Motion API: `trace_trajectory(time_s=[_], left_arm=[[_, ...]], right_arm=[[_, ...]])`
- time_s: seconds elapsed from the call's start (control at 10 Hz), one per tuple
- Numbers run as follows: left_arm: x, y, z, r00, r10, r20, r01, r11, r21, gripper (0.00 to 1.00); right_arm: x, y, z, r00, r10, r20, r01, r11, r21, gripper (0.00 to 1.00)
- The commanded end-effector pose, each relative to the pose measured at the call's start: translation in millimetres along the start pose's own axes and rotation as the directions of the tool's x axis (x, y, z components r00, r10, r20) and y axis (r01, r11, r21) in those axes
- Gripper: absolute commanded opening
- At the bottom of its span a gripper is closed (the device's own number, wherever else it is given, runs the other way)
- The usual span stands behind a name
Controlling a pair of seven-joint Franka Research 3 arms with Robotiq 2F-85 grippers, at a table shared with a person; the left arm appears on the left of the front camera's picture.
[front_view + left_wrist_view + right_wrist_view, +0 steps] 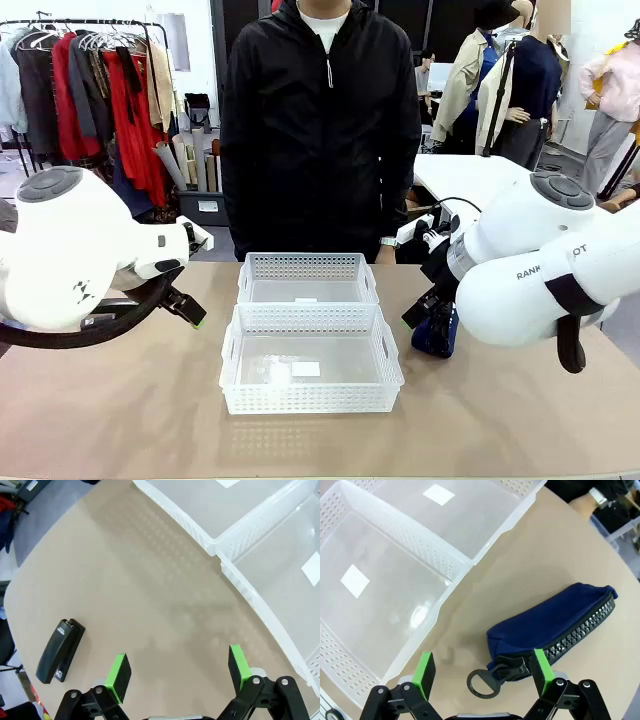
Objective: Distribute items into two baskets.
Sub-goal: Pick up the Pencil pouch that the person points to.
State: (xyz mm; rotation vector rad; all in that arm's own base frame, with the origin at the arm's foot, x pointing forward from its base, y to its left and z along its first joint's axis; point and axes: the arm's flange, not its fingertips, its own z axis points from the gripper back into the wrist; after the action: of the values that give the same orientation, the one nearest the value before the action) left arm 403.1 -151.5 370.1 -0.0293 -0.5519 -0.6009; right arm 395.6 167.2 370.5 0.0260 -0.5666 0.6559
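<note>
Standing empty at mid-table, the near basket [310, 398] and the far basket [305, 266] sit rim against rim; the navy pouch [555, 625] lies on the table just beside them on the robot's right, under the right gripper [482, 666], whose fingers are spread wide; it looks soft and light, likely to sag, so pinching across its padded middle seems safer than the ring pull [482, 684]; the black stapler [60, 651] lies flat near the table's left edge, beside the left gripper [179, 667], likewise spread; stiff, dense and smooth, it probably grips best across its narrow sides.
</note>
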Motion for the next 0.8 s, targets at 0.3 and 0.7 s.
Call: trace_trajectory(time_s=[0.3, 0.7], left_arm=[[0.0, 0.0, 0.1, 1.000, 0.000, 0.000, 0.000, 1.000, 0.000, 1.00], [0.0, 0.0, 0.1, 1.000, 0.000, 0.000, 0.000, 1.000, 0.000, 1.00]], right_arm=[[0.0, 0.0, 0.0, 1.000, 0.000, 0.000, 0.000, 1.000, 0.000, 1.00], [0.0, 0.0, 0.0, 1.000, 0.000, 0.000, 0.000, 1.000, 0.000, 1.00]])
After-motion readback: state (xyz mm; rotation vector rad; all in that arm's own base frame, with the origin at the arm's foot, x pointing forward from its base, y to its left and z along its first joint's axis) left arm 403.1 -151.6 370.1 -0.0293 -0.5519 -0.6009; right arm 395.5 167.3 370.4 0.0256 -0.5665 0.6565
